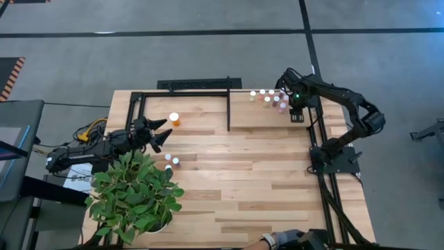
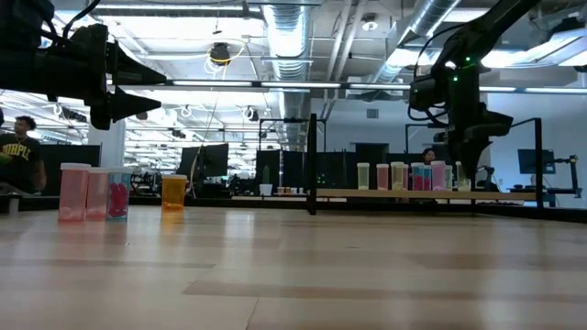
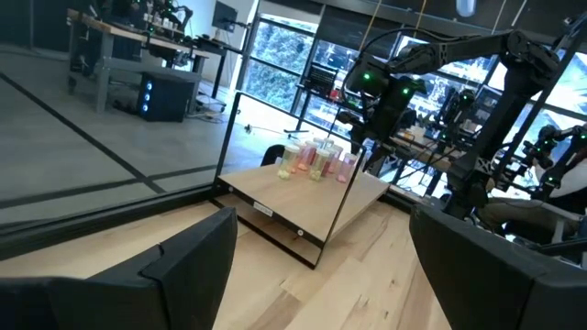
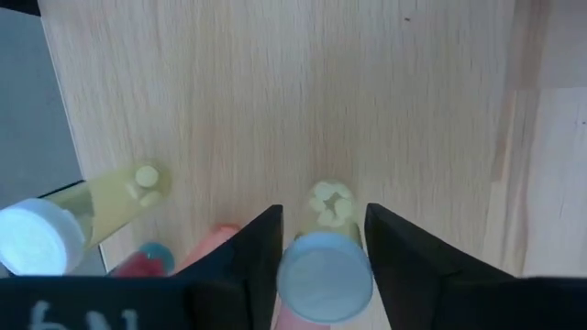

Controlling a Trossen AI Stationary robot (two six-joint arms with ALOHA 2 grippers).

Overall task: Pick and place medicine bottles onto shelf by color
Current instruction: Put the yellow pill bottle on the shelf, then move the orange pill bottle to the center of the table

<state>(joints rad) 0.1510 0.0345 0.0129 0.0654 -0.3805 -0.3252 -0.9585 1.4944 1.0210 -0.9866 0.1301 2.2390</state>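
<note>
Right gripper (image 4: 321, 240) straddling white-capped vial (image 4: 324, 273) on shelf (image 4: 275, 92), grip unclear; left gripper (image 1: 164, 134) open.

lettering on a person's shirt in the low view and on the gripper in the right wrist view

Even, bright overhead light falls on the pale striped-plank wooden desk (image 1: 243, 173) in the high view, with only soft, short shadows under the arms. In the low view, long ceiling strip lights (image 2: 275, 84) glare white, leaving the arms as dark silhouettes, and the near desk surface is blurred. The left wrist view bends straight lines toward its edges; daylight from the tall windows (image 3: 275, 55) washes out detail. In the right wrist view, the nearest white bottle cap (image 4: 325, 280) is out of focus.
</note>
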